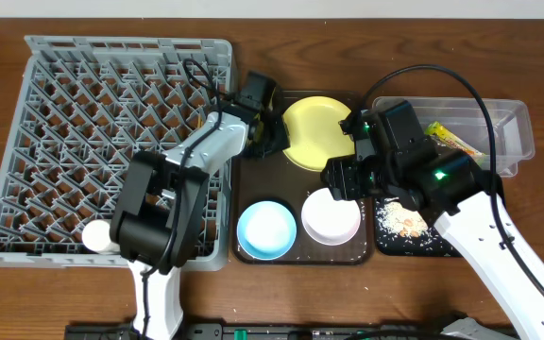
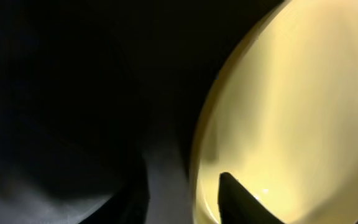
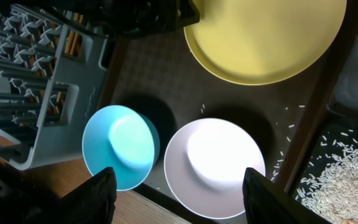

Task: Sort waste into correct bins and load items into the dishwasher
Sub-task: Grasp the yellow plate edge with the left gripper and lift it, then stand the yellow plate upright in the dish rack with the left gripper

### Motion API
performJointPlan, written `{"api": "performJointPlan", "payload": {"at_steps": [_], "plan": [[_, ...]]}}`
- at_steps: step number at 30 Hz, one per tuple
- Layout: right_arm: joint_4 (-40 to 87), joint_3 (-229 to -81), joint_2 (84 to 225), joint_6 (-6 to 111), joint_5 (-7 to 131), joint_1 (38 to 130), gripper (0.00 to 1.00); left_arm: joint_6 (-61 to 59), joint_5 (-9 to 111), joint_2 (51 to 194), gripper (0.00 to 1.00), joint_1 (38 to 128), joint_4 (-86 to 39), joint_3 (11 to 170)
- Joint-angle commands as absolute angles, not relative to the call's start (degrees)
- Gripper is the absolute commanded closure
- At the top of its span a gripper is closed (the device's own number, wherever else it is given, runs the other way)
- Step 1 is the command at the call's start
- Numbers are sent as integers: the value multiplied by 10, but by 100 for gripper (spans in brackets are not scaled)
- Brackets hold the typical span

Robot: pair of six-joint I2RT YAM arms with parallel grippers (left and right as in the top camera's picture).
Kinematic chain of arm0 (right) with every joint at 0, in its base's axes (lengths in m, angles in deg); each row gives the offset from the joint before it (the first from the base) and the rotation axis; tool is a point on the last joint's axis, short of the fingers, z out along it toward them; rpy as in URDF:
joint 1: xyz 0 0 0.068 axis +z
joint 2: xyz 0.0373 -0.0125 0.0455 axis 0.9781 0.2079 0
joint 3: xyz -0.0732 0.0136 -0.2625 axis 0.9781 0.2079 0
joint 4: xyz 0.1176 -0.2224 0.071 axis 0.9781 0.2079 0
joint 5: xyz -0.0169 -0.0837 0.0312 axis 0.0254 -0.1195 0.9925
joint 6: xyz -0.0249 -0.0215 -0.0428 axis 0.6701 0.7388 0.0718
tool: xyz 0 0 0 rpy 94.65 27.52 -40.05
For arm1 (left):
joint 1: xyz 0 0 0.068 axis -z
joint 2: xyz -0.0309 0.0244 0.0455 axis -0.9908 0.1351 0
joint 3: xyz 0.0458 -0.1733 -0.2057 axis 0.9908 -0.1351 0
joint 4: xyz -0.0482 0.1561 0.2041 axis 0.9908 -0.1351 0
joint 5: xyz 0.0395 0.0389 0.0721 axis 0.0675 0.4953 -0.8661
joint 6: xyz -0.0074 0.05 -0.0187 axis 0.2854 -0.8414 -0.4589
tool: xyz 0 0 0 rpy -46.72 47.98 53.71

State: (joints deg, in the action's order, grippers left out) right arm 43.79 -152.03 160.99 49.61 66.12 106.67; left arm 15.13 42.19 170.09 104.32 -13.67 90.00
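The round yellow plate [image 1: 317,132] lies at the back of the dark brown serving tray [image 1: 296,255]. My left gripper [image 1: 274,132] is at its left rim. In the left wrist view its fingers [image 2: 199,200] sit close together astride the plate's rim [image 2: 291,112], closing on it. The light blue bowl [image 1: 266,229] and small white bowl [image 1: 331,217] stand at the tray's front. My right gripper [image 1: 340,178] hovers open above the white bowl, both fingers [image 3: 176,199] empty. The snack wrapper [image 1: 451,140] lies in the clear container [image 1: 516,142]. Crumbs [image 1: 406,220] lie on the black tray [image 1: 437,247]. I cannot make out the chopsticks or the tissue.
The grey dish rack [image 1: 55,142] fills the left of the table, its edge against the serving tray; it also shows in the right wrist view [image 3: 48,106]. A few grains are scattered on the serving tray's right side [image 3: 288,127]. The left arm stretches across the rack's right part.
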Motion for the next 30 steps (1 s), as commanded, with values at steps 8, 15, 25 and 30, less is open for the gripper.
{"api": "performJointPlan", "payload": {"at_steps": [8,15,25,30], "plan": [[440,-1530,1604,492,660,1060,38,143,424,1727,92,1055,-132,906],[440,-1530,1604,492,660,1060,38,68,429,1710,92,1053,-146,908],[441,-1530,1604,493,660,1060,37,-14,399,1487,93,982,-236,911],[440,-1530,1604,493,660,1060,37,-89,201,1360,93,951,-334,911]]}}
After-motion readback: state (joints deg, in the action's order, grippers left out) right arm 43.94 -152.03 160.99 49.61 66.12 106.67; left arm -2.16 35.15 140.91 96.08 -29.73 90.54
